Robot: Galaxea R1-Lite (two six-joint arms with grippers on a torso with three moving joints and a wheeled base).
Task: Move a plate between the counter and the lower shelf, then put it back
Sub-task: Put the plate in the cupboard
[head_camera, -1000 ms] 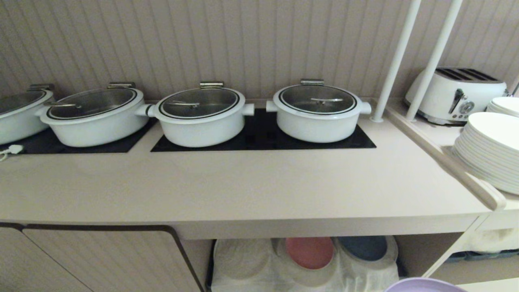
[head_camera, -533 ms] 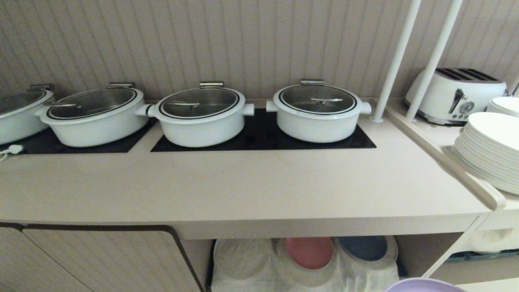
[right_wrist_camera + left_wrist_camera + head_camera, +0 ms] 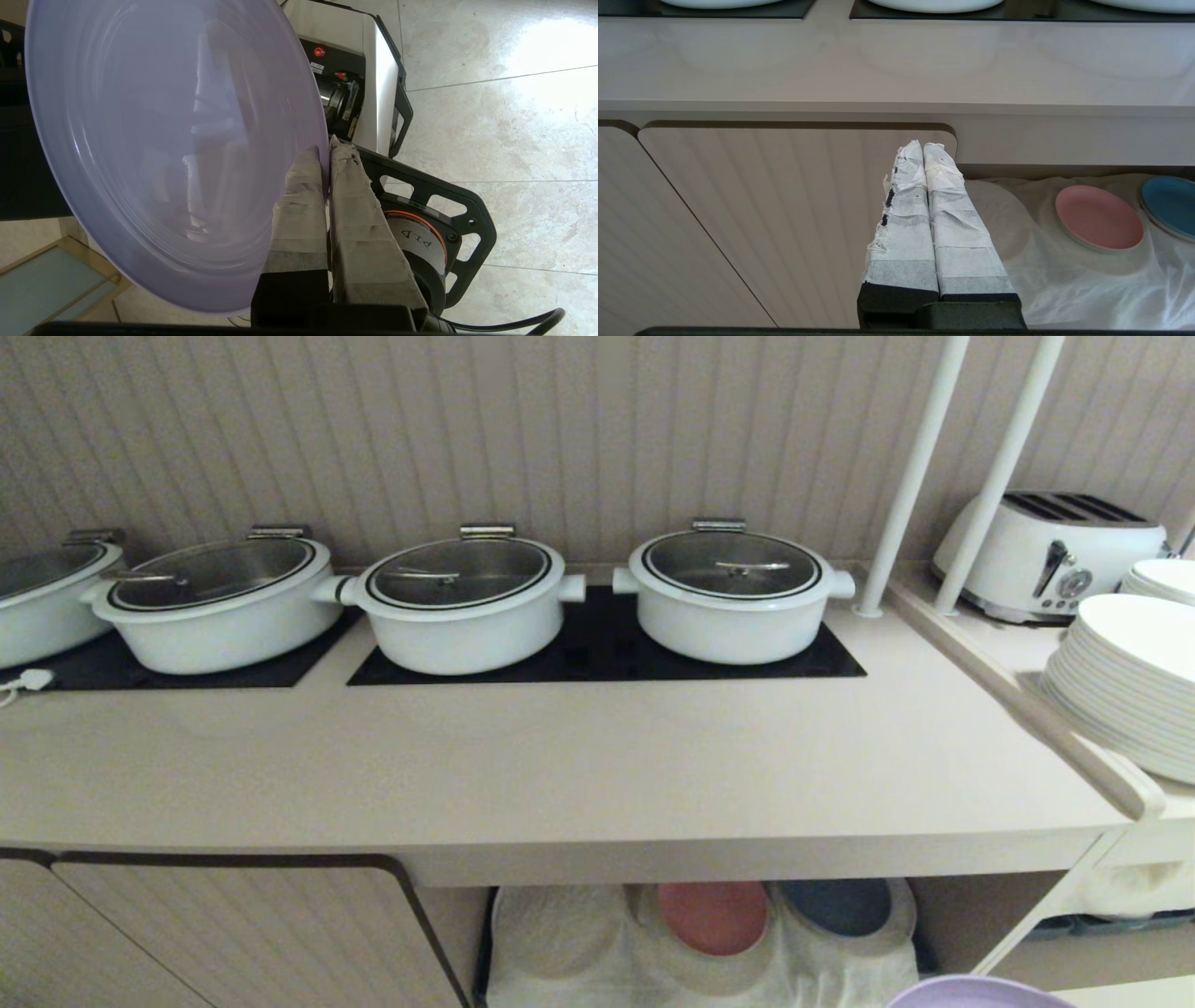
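Pinching the rim of the plate (image 3: 177, 154) between its two tape-wrapped fingers (image 3: 299, 214), the right gripper (image 3: 325, 154) holds the lilac disc clear of any surface, tilted on edge over the pale stone floor tiles (image 3: 504, 140); in the head view only a sliver of the plate (image 3: 976, 994) shows at the bottom right edge of the frame, below and in front of the counter's front lip. To do this step well, I judge the grip should stay firm on that thin rim while the plate is levelled and brought either up over the thick front edge onto the counter (image 3: 579, 756) or under it into the lower shelf (image 3: 962, 915), without clipping the edge. Smooth translucent plastic will likely slip if tipped further. The left gripper (image 3: 923, 145) sits parked at the middle of its view, fingers pressed together on nothing, facing a ribbed cabinet door (image 3: 775, 214). Farther in, wrinkled white cloth (image 3: 560, 952) lines the shelf, bearing a pink plate (image 3: 712, 917) and a blue plate (image 3: 837, 905). Beyond, glossy white pots (image 3: 462, 607) with glass lids stand on black cooktop glass (image 3: 597, 653).
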